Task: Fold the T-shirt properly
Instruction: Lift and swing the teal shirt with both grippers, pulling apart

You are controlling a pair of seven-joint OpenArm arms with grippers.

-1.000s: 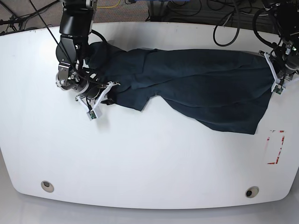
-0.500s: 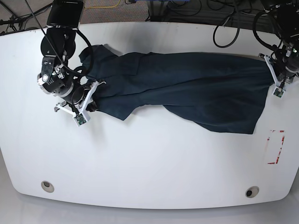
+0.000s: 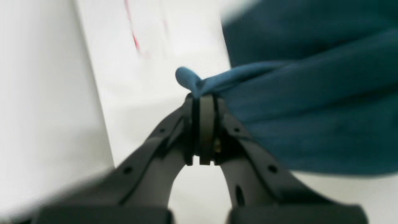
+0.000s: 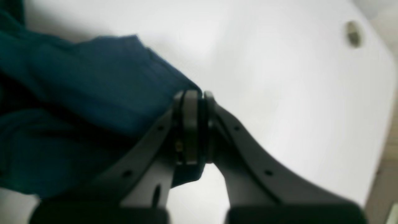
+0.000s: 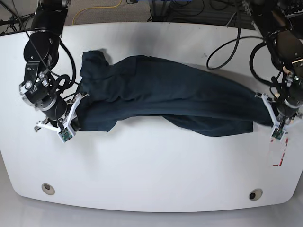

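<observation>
The dark navy T-shirt (image 5: 165,94) lies stretched across the white table (image 5: 151,165), bunched and wrinkled, running from upper left down to the right. At the shirt's right end my left gripper (image 5: 275,119) is shut on a pinch of fabric (image 3: 199,84). At the shirt's left lower edge my right gripper (image 5: 75,118) is shut on a fabric edge (image 4: 174,84). In the left wrist view, the left gripper (image 3: 203,99) has its jaws pressed together under the cloth. The right wrist view shows the right gripper (image 4: 194,96) likewise closed tight on cloth.
A red rectangular mark (image 5: 279,151) sits on the table near the right edge. Two round holes (image 5: 47,188) (image 5: 255,194) lie near the front edge. Black cables (image 5: 227,42) hang over the table's back right.
Both grippers have moved toward the table's front, dragging the shirt with them. The right gripper also shifted further left, and the shirt is stretched longer and narrower.
</observation>
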